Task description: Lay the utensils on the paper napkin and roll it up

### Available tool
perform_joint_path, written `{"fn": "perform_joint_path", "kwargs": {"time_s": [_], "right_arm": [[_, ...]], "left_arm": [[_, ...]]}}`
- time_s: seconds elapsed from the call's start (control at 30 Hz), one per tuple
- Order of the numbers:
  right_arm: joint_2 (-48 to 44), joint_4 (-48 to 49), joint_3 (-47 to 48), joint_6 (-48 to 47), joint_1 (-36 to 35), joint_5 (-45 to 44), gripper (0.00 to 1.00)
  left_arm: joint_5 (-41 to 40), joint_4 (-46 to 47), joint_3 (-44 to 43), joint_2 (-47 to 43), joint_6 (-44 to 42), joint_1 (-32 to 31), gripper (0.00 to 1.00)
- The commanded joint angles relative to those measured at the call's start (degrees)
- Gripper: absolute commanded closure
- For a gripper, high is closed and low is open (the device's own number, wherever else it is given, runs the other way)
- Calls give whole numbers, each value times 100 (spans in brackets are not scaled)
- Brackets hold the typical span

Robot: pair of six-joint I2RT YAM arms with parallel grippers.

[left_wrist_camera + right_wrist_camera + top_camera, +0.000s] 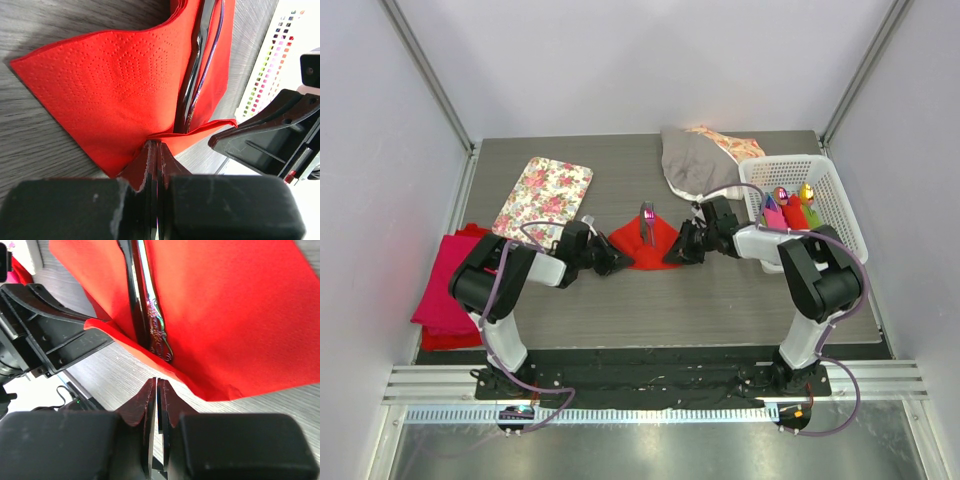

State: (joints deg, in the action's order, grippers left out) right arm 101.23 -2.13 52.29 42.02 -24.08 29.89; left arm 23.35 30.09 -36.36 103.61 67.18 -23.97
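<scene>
The bright red paper napkin lies at the table's middle with dark metal utensils on it. In the left wrist view the utensils lie along a crease of the napkin, and a near corner is folded up over their handles. My left gripper is shut on that folded corner. It sits at the napkin's left edge in the top view. My right gripper is shut and empty, its tips just short of the napkin's near edge. It sits at the napkin's right side in the top view. The utensil handles show beyond it.
A floral tray lies back left. A magenta cloth stack sits at the left edge. A white basket with pink and green rolls stands at the right. A grey cloth lies at the back.
</scene>
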Motion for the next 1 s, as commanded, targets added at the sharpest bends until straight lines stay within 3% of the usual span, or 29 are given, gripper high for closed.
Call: {"fn": "perform_joint_path", "kwargs": {"time_s": [0.0, 0.27, 0.53, 0.97], "right_arm": [[-95, 468, -53, 122, -71, 280, 86], [230, 503, -70, 131, -168, 219, 87], [397, 459, -167, 184, -150, -9, 88], [292, 275, -421, 228, 16, -159, 90]], "left_arm": [[-331, -565, -3, 10, -144, 24, 100], [-393, -732, 24, -113, -161, 24, 100], [-498, -1557, -55, -649, -389, 24, 100], [-560, -1699, -38, -579, -328, 32, 100]]}}
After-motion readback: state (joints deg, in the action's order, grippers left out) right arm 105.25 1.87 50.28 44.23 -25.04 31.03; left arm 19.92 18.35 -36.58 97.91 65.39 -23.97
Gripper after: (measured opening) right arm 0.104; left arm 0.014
